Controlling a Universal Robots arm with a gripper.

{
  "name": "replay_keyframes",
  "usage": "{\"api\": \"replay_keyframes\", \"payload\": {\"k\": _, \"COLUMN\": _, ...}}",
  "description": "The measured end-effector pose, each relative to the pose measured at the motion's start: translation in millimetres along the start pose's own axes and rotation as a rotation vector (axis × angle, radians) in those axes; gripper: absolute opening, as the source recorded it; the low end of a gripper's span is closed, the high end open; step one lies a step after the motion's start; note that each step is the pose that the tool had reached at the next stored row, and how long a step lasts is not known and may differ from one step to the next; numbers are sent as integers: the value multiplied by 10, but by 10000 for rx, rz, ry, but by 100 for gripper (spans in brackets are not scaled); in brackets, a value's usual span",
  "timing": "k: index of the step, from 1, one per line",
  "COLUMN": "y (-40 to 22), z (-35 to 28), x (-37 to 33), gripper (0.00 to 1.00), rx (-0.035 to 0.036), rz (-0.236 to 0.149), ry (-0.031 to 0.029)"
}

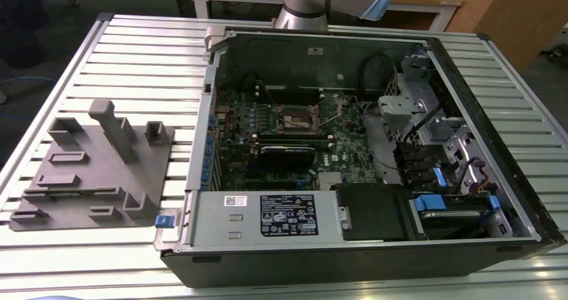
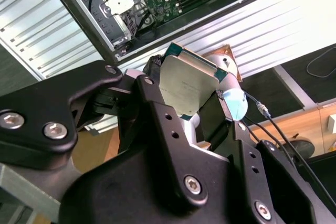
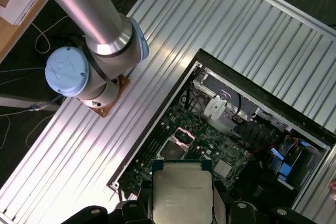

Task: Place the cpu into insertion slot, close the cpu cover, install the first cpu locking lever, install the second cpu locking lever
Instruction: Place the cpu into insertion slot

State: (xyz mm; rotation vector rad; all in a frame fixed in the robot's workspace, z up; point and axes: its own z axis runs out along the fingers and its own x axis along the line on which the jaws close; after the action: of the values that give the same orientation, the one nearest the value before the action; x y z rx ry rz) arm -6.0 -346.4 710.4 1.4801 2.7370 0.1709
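The gripper point(image 2: 184, 92) is clamping the cpu point(image 3: 182, 192) by two opposite edges. Its black fingers point(image 2: 157, 115) are pressing in from either side, and the chip's silvery-grey metal top is facing both wrist cameras. The cpu is hanging in the air high over the bench point(image 1: 133, 54), well apart from the insertion slot point(image 1: 300, 118). In both wrist views it is touching nothing but the fingers. The slot is showing a dark centre inside its metal rim. It is sitting on the green motherboard point(image 1: 346, 137), in the half of the board nearer the bench's far edge. The motherboard is lying inside the open computer case point(image 1: 355, 268). The case is resting on its side and taking up the middle of the slatted bench and the part towards the exterior view's right. A grey moulded fixture point(image 1: 89, 170) is sitting flat near the bench's edge at the exterior view's left, just beside the case and apart from it. The arm point(image 1: 302, 10) is rising from a brown plate on the bench, just inside its far edge. In the first wrist view its silver tube and blue-capped joint point(image 3: 65, 72) are reaching across the slats beside the case.
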Motion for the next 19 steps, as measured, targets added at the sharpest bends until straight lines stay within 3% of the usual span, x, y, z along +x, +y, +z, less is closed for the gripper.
{"api": "replay_keyframes", "payload": {"k": 19, "y": -49, "z": 342, "x": -27, "gripper": 54, "rx": 0, "rz": 0, "ry": 0}}
